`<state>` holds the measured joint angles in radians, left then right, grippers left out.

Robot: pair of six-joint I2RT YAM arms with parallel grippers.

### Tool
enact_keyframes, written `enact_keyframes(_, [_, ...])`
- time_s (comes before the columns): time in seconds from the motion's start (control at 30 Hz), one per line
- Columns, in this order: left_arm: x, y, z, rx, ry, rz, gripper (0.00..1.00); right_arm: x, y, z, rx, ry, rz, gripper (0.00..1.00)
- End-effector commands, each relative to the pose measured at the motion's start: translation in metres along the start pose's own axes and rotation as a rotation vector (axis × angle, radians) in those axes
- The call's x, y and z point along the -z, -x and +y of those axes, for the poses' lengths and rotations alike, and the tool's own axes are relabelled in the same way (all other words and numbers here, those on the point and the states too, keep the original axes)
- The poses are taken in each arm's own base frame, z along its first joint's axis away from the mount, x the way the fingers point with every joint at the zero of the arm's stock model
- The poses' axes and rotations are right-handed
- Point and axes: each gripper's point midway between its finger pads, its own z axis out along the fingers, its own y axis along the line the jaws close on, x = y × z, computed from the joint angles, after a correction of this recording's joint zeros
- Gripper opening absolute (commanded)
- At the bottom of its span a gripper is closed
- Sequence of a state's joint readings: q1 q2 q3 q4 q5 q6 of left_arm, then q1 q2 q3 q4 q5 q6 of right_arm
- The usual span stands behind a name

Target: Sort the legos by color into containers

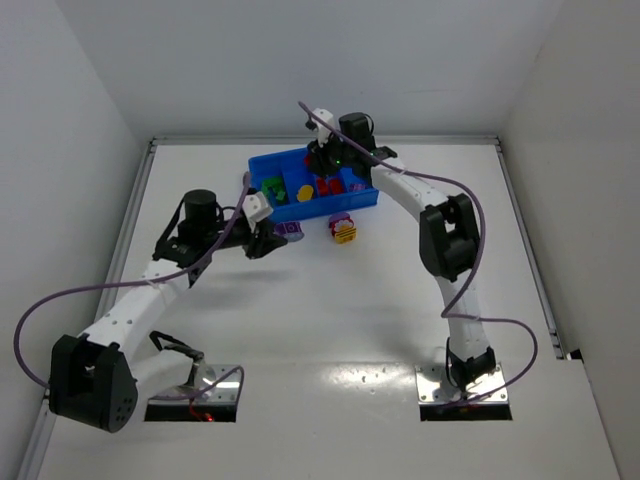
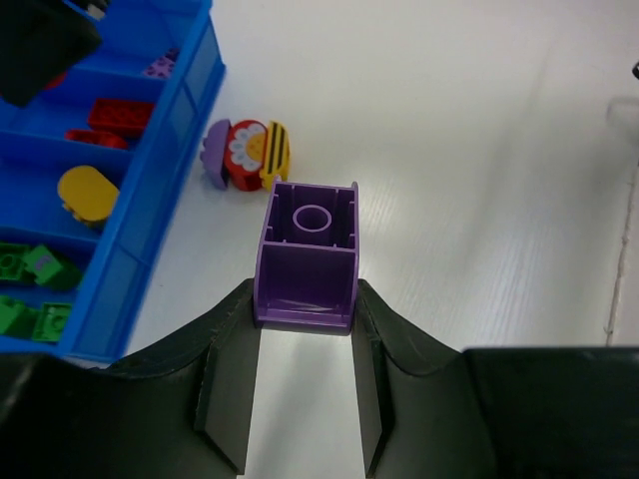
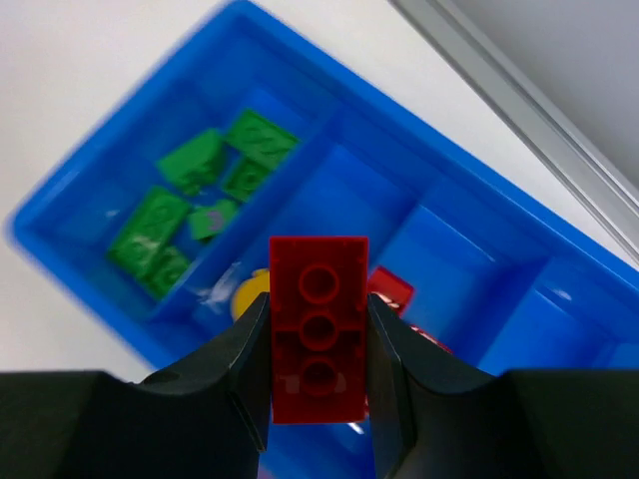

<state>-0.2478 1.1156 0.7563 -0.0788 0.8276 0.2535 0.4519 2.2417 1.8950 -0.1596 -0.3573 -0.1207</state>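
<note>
Noted a red brick (image 3: 319, 339) pinched by its long sides in the right gripper (image 3: 319, 311), jaws clamped on it, underside with three round tubes turned to the wrist camera. Held above the tray (image 3: 449, 249), over its middle compartments. Seen from the top view near the far edge of the tabletop (image 1: 320, 320), about midway along it: the tray (image 1: 312, 212), long side running roughly left to right, with the right gripper (image 1: 325, 165) over it. Counted four compartments. Found in the left end one several green bricks (image 3: 190, 215); in the next a rounded yellow piece (image 2: 85, 193); in the third flat red bricks (image 2: 118, 118); in the right end one a purple piece (image 2: 160, 68), mostly hidden. Noted a purple brick (image 2: 308, 254) gripped at its near end by the left gripper (image 2: 305, 304), jaws narrow and tight on its sides, hollow underside with one tube facing the camera. Placed just off the tray's near wall, toward its left half; held clear of the tabletop. Spotted a loose cluster (image 2: 245, 152) on the tabletop just beside the near wall, toward the tray's right end: purple, red with a white flower, yellow with black stripes, pressed together.
</note>
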Motion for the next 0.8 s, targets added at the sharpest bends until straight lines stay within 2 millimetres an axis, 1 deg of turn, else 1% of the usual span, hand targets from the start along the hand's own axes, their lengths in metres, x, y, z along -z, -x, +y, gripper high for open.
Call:
enact_keyframes(0.0, [0.009, 0.039, 0.011, -0.057, 0.067, -0.090, 0.00, 0.004, 0.038, -0.039, -0.070, -0.125, -0.094, 0.00])
enact_keyframes(0.03, [0.009, 0.039, 0.013, -0.056, 0.077, -0.087, 0.00, 0.001, 0.037, -0.040, -0.070, -0.125, -0.094, 0.00])
enact_keyframes(0.07, [0.010, 0.039, 0.015, -0.056, 0.089, -0.084, 0.00, 0.000, 0.031, -0.045, -0.078, -0.131, -0.083, 0.00])
enact_keyframes(0.1, [0.010, 0.038, 0.017, -0.055, 0.101, -0.081, 0.00, -0.007, 0.020, -0.047, -0.086, -0.136, -0.063, 0.00])
enact_keyframes(0.13, [0.010, 0.042, 0.018, -0.052, 0.103, -0.088, 0.00, -0.007, 0.020, -0.047, -0.086, -0.136, -0.063, 0.00])
enact_keyframes(0.17, [0.011, 0.042, 0.019, -0.052, 0.111, -0.085, 0.00, -0.011, 0.008, -0.047, -0.093, -0.141, -0.044, 0.00])
enact_keyframes(0.2, [0.012, 0.049, 0.022, -0.057, 0.125, -0.099, 0.00, -0.011, 0.008, -0.047, -0.093, -0.141, -0.044, 0.01])
enact_keyframes(0.23, [0.012, 0.053, 0.027, -0.050, 0.135, -0.107, 0.00, -0.014, 0.002, -0.047, -0.096, -0.139, -0.034, 0.03])
enact_keyframes(0.27, [0.013, 0.054, 0.028, -0.032, 0.146, -0.112, 0.00, -0.018, -0.006, -0.047, -0.101, -0.136, -0.021, 0.09])
enact_keyframes(0.3, [0.012, 0.058, 0.030, -0.035, 0.147, -0.115, 0.00, -0.021, -0.011, -0.046, -0.104, -0.134, -0.013, 0.13])
enact_keyframes(0.33, [0.013, 0.066, 0.031, -0.039, 0.150, -0.128, 0.00, -0.023, -0.019, -0.045, -0.112, -0.129, 0.008, 0.19])
enact_keyframes(0.37, [0.013, 0.063, 0.035, -0.021, 0.157, -0.123, 0.00, -0.025, -0.027, -0.048, -0.121, -0.122, 0.017, 0.30])
enact_keyframes(0.43, [0.013, 0.072, 0.038, -0.025, 0.160, -0.139, 0.00, -0.025, -0.027, -0.048, -0.112, -0.122, 0.017, 0.38])
enact_keyframes(0.47, [0.016, 0.071, 0.042, -0.022, 0.179, -0.137, 0.00, -0.026, -0.029, -0.048, -0.112, -0.122, 0.017, 0.44])
enact_keyframes(0.5, [0.017, 0.077, 0.043, -0.026, 0.182, -0.150, 0.00, -0.026, -0.030, -0.050, -0.112, -0.135, 0.020, 0.53])
enact_keyframes(0.53, [0.017, 0.075, 0.048, -0.024, 0.193, -0.150, 0.00, -0.026, -0.028, -0.051, -0.108, -0.137, 0.012, 0.56])
enact_keyframes(0.6, [0.019, 0.083, 0.054, -0.001, 0.212, -0.167, 0.00, -0.026, -0.037, -0.056, -0.112, -0.170, 0.030, 0.61])
enact_keyframes(0.63, [0.017, 0.081, 0.057, 0.010, 0.211, -0.166, 0.00, -0.022, -0.032, -0.055, -0.121, -0.174, 0.016, 0.61])
enact_keyframes(0.7, [0.018, 0.092, 0.063, 0.018, 0.222, -0.189, 0.00, -0.013, -0.023, -0.063, -0.116, -0.204, -0.008, 0.64])
enact_keyframes(0.73, [0.016, 0.092, 0.068, 0.022, 0.235, -0.194, 0.00, -0.011, -0.022, -0.062, -0.127, -0.205, -0.012, 0.64])
enact_keyframes(0.77, [0.014, 0.099, 0.074, 0.013, 0.237, -0.203, 0.00, 0.001, -0.007, -0.069, -0.121, -0.221, -0.040, 0.64])
